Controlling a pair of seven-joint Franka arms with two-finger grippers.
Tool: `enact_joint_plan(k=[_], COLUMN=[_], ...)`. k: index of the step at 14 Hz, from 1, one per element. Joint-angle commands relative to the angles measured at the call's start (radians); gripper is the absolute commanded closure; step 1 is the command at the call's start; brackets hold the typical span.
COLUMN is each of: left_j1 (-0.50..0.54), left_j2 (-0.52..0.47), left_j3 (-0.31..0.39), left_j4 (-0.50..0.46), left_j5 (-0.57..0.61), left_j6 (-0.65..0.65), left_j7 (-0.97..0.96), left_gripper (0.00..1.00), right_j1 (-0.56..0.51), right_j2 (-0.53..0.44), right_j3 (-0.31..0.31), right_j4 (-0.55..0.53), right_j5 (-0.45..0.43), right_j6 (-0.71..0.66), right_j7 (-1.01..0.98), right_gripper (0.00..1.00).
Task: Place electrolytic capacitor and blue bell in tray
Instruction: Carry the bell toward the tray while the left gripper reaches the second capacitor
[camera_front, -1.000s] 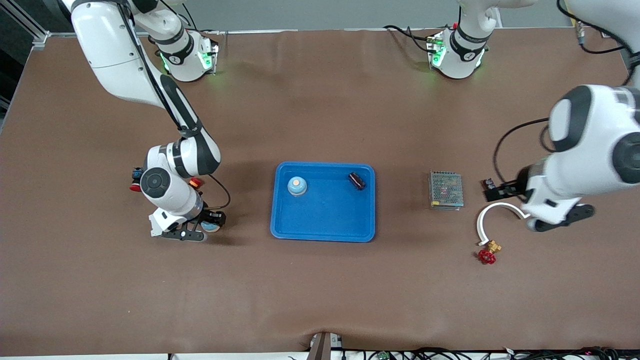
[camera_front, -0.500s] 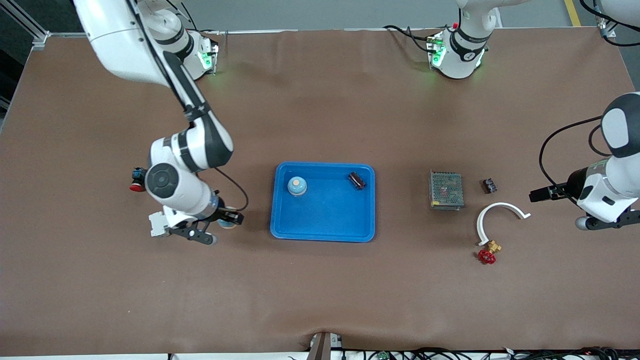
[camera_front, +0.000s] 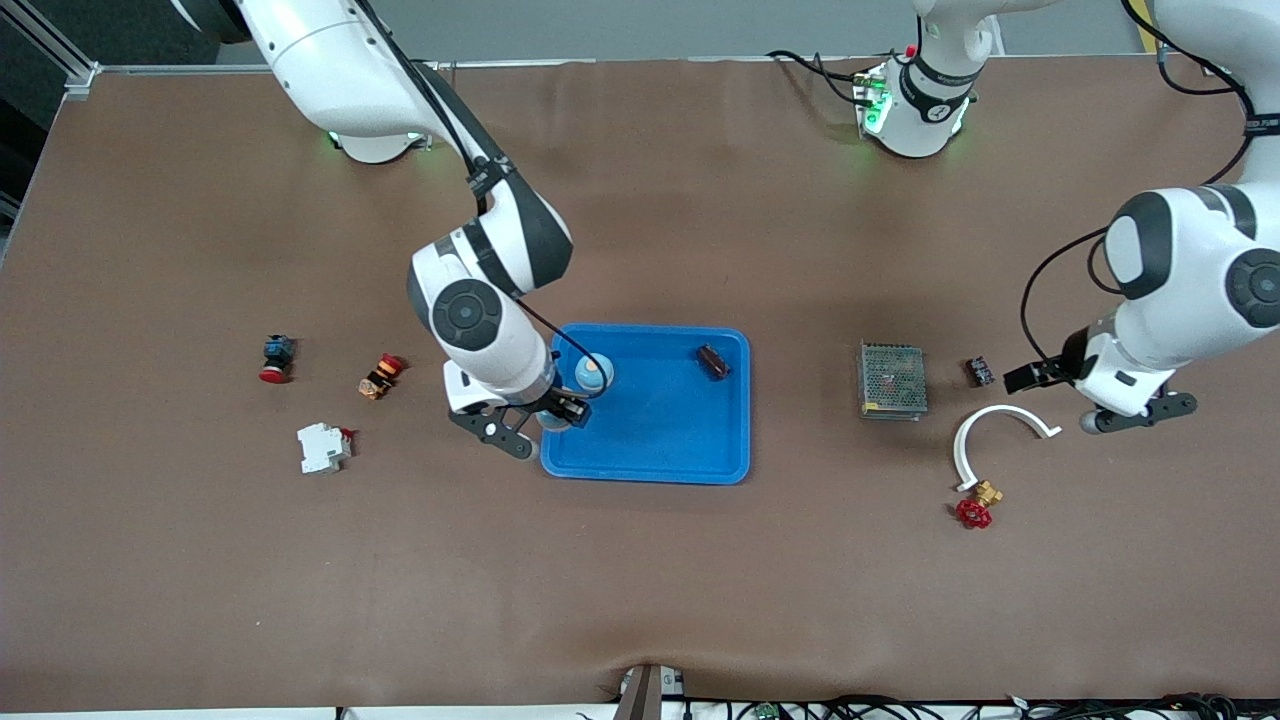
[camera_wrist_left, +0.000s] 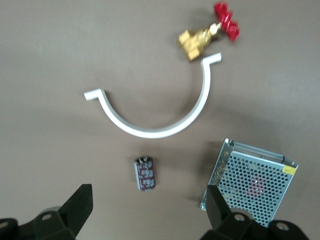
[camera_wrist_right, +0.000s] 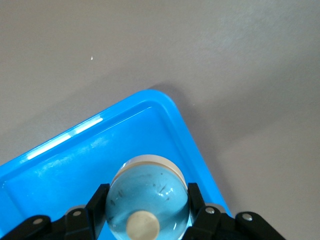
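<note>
The blue tray (camera_front: 650, 460) lies mid-table. In it stand a blue bell (camera_front: 596, 371) and a dark electrolytic capacitor (camera_front: 713, 361). My right gripper (camera_front: 545, 415) is shut on a second blue bell (camera_wrist_right: 147, 197) and holds it over the tray's corner (camera_wrist_right: 167, 102) at the right arm's end. A second capacitor (camera_front: 979, 371) lies on the table beside the mesh box; it also shows in the left wrist view (camera_wrist_left: 145, 174). My left gripper (camera_front: 1138, 412) is open and empty above the table near that capacitor, its own view (camera_wrist_left: 147, 215) looking down on it.
A grey mesh box (camera_front: 892, 380), a white curved piece (camera_front: 961, 461) and a brass valve with a red handle (camera_front: 975, 505) lie toward the left arm's end. A red push button (camera_front: 275, 358), a small orange button (camera_front: 380, 376) and a white breaker (camera_front: 323, 447) lie toward the right arm's end.
My right gripper carried the blue bell from near the white breaker to over the tray's corner. My left arm swung out toward the table's end and came back near the capacitor.
</note>
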Motion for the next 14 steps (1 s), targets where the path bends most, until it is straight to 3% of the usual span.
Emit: enact_joint_plan(k=[1,5,14], left_j1=[0.000,-0.004,0.007], left_j2=[-0.041,0.031,0.131], left_j3=[-0.010,-0.010,-0.001], left_j4=[-0.105,-0.126,-0.133], left_j5=[0.014,0.014,0.017], left_j6=[0.080,0.144,0.219], left_j7=[-0.068,-0.185,-0.190], left_gripper=[0.00,0.00,0.00], right_j1=[0.007,0.016,0.049], right_j2=[0.067,0.150,0.228], right_j3=[-0.013,-0.013,-0.013], right_j4=[0.064,0.097,0.148], right_j5=[-0.016,-0.053,-0.056], right_j6=[-0.018,0.035,0.083], right_j7=[0.046,0.108,0.163], right_gripper=[1.00,1.00,1.00])
